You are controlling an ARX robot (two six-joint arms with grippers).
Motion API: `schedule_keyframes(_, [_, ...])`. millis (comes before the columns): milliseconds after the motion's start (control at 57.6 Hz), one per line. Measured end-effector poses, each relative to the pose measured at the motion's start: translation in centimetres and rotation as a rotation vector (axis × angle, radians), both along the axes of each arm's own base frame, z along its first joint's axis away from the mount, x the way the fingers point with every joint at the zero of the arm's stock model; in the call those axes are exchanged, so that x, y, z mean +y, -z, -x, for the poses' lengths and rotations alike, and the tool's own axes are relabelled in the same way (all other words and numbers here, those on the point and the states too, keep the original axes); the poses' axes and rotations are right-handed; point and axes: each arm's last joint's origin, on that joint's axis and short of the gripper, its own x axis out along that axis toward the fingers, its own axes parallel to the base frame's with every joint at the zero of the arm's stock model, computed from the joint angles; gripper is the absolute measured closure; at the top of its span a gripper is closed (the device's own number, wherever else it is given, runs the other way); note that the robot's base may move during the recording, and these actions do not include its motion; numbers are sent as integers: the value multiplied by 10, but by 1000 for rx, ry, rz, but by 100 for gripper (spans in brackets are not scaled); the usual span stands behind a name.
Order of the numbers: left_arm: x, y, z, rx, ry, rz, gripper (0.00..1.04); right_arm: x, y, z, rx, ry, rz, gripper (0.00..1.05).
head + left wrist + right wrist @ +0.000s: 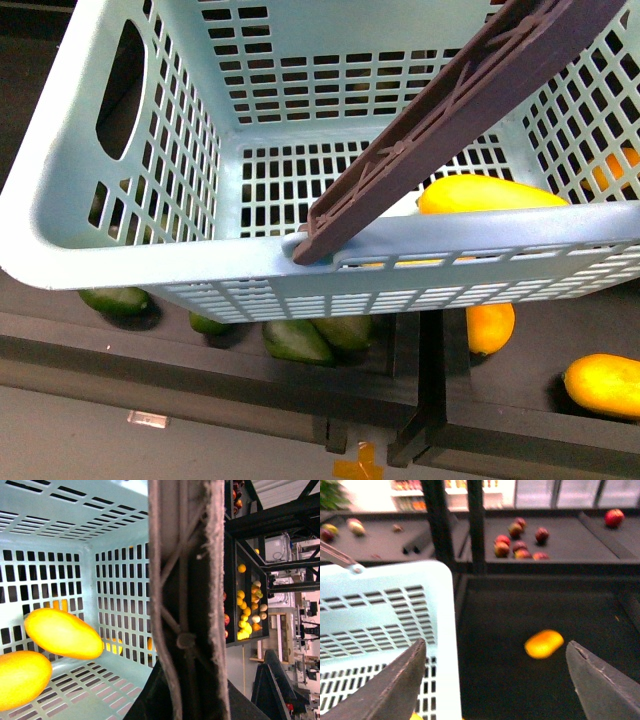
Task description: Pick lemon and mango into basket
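Right gripper (495, 643) is hanging wide open, holding nothing, over a blurry yellow-orange oval fruit (543, 644) lying on the dark counter (510, 610), away from its far edge. Left gripper (192, 700) is looking clamped on the brown arched handle (440, 120) of the light teal slotted plastic basket (120, 250), which is hanging above the counter. A long smooth yellow mango (62, 632) is already lying inside, just beside a second yellow fruit (22, 677). That one may be the lemon; I cannot tell, so one pick may be waiting.
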Motion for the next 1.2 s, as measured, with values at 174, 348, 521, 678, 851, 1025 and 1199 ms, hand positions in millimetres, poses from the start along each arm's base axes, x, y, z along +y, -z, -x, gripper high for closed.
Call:
schedule_keyframes(174, [0, 0, 0, 0, -1, 0, 100, 0, 20, 16, 3, 0, 8, 68])
schedule_keyframes(348, [0, 0, 0, 0, 0, 0, 100, -1, 37, 33, -2, 0, 11, 103])
schedule_keyframes(521, [0, 0, 0, 2, 0, 1, 100, -1, 46, 42, 0, 0, 13, 103])
schedule_keyframes(678, [0, 0, 0, 2, -1, 1, 100, -1, 51, 49, -1, 0, 13, 103])
schedule_keyframes(851, [0, 0, 0, 2, -1, 1, 100, -1, 57, 58, -3, 0, 13, 103])
schedule_keyframes(1025, [0, 0, 0, 2, 0, 1, 100, -1, 60, 64, -27, 0, 13, 103])
schedule_keyframes(1199, [0, 0, 0, 1, -1, 1, 100, -1, 60, 69, -26, 0, 13, 103])
